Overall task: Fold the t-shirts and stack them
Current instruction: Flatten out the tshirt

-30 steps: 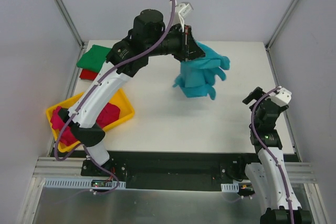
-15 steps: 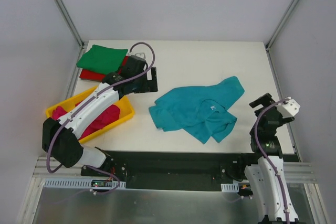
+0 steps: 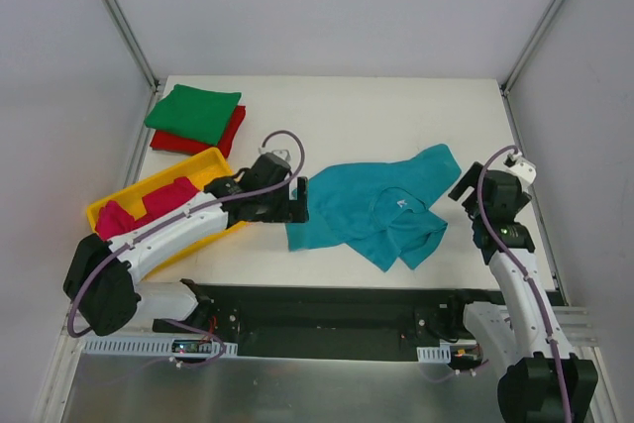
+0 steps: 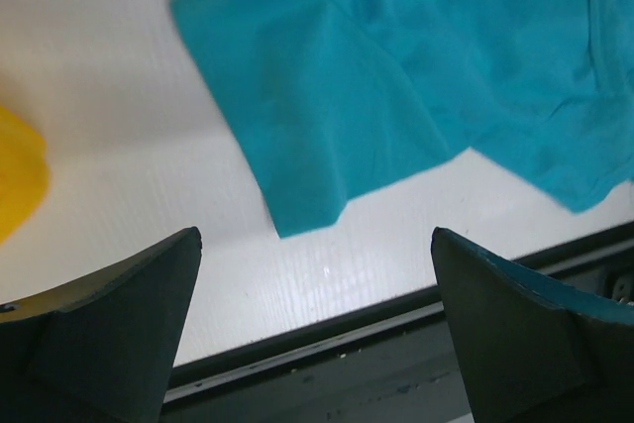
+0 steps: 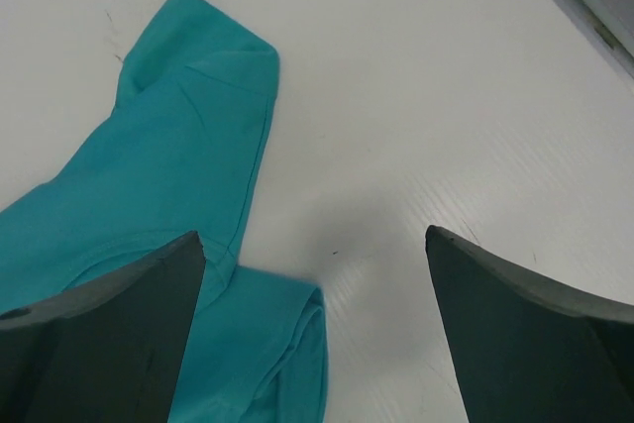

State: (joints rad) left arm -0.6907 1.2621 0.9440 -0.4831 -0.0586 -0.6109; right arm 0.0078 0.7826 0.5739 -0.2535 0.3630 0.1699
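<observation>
A teal-blue t-shirt (image 3: 376, 207) lies loose and rumpled on the middle of the white table. My left gripper (image 3: 299, 201) hangs low at its left edge, open and empty. The left wrist view shows a shirt corner (image 4: 307, 185) just beyond the open left gripper (image 4: 315, 237). My right gripper (image 3: 464, 188) stands open and empty at the shirt's right edge. In the right wrist view a sleeve (image 5: 188, 126) lies left of the right gripper (image 5: 315, 235). A folded green t-shirt (image 3: 194, 111) rests on a red one (image 3: 226, 136) at the back left.
A yellow tray (image 3: 214, 159) at the left holds magenta-pink t-shirts (image 3: 149, 207); its corner (image 4: 18, 173) shows in the left wrist view. The table's near edge (image 4: 396, 314) runs just below the left gripper. Side rails stand along both sides of the table.
The left gripper opened and let the teal-blue shirt fall onto the table, then swung down to its left edge. The right arm leaned in toward the shirt's right edge.
</observation>
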